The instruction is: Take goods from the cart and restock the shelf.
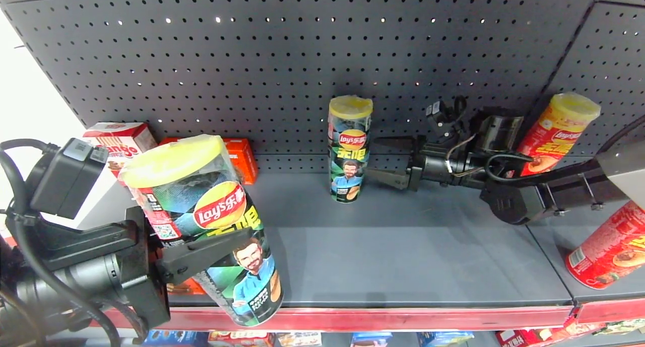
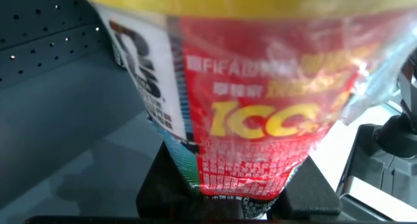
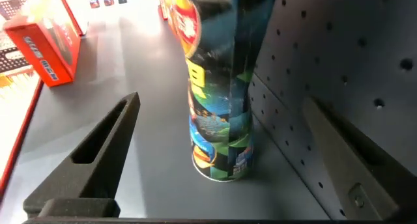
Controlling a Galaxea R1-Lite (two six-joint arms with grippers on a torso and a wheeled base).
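A chips can (image 1: pixel 206 221) with a yellow lid and a green-blue label hangs tilted over the shelf's front left edge. My left gripper (image 1: pixel 211 251) is shut on its lower body. The left wrist view shows that can (image 2: pixel 260 107) close up above the gripper (image 2: pixel 241 204). A second, matching can (image 1: pixel 349 150) stands upright at the back middle of the grey shelf (image 1: pixel 403 246). My right gripper (image 1: pixel 378 159) is open just to its right, fingertips level with the can's side. In the right wrist view this can (image 3: pixel 218 100) stands by the pegboard, between and just beyond the two spread fingers (image 3: pixel 98 152).
A red chips can (image 1: pixel 557 130) leans on the pegboard at the back right. Another red can (image 1: pixel 609 249) stands on the neighbouring shelf. A white-red box (image 1: pixel 121 140) and an orange box (image 1: pixel 242 158) sit at the back left. The shelf's red front lip (image 1: pixel 352 317) runs along the near edge.
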